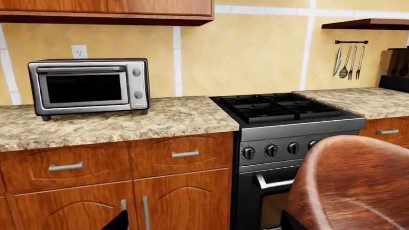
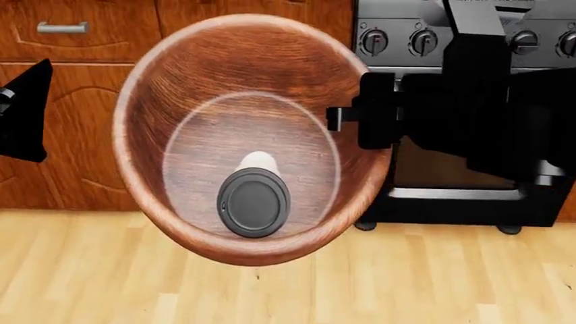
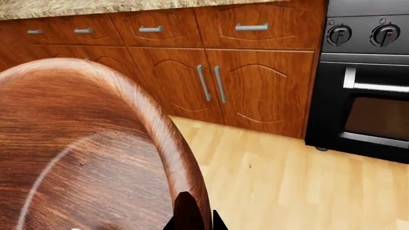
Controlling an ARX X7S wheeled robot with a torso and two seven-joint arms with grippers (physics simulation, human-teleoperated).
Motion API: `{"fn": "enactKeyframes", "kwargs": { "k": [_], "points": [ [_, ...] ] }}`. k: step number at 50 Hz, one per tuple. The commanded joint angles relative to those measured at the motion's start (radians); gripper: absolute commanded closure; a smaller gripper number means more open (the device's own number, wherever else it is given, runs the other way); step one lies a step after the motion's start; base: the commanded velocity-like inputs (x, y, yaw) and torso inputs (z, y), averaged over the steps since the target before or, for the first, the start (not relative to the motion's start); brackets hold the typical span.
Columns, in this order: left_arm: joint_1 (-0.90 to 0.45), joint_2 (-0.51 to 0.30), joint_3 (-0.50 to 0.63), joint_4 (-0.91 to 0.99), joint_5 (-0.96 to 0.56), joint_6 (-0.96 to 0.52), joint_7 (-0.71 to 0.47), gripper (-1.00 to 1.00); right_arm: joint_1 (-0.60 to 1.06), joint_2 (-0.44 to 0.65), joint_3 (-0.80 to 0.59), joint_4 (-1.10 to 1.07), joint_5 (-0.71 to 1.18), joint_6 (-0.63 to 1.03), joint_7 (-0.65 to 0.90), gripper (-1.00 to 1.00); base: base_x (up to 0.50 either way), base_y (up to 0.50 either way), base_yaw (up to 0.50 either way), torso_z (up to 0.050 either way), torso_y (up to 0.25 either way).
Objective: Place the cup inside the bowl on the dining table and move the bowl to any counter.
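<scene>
The reddish-brown wooden bowl (image 2: 225,101) hangs in the air over the floor, tipped toward the head camera. The cup (image 2: 255,199) lies inside it, dark grey lid facing up. My right gripper (image 2: 347,118) is shut on the bowl's right rim; in the right wrist view its fingers (image 3: 193,221) pinch the thick wall of the bowl (image 3: 76,158). My left gripper (image 2: 23,111) is off to the bowl's left, apart from it, and open (image 1: 203,223) with nothing between its fingers. The bowl's outside (image 1: 357,187) shows beside it. The counter (image 1: 128,120) lies ahead. The dining table is out of view.
A toaster oven (image 1: 89,86) stands on the counter at the left. A black stove (image 1: 284,108) with an oven door (image 2: 468,196) breaks the counter run. Wooden cabinets (image 1: 179,191) sit below, and kitchen utensils (image 1: 350,60) hang on the wall. Pale wood floor (image 2: 405,283) lies underneath.
</scene>
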Motion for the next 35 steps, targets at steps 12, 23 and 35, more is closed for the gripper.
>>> {"fn": "enactKeyframes", "kwargs": {
  "k": [12,23,35],
  "points": [
    [-0.015,0.017,0.017,-0.019,0.016,0.001,0.015,-1.00,0.008,0.006,0.026,-0.011,0.001,0.001,-0.002,1.00,0.50,0.03,0.00,0.000,0.002],
    [-0.022,0.027,0.026,-0.025,0.024,0.002,0.018,-1.00,0.005,0.010,0.030,-0.014,0.002,-0.003,0.002,1.00,0.50,0.03,0.00,0.000,0.002],
    [-0.029,0.012,0.016,-0.016,0.007,-0.006,0.007,-1.00,0.017,0.021,0.036,-0.023,0.004,0.004,0.012,1.00,0.50,0.03,0.00,0.000,0.002]
  ]
}}
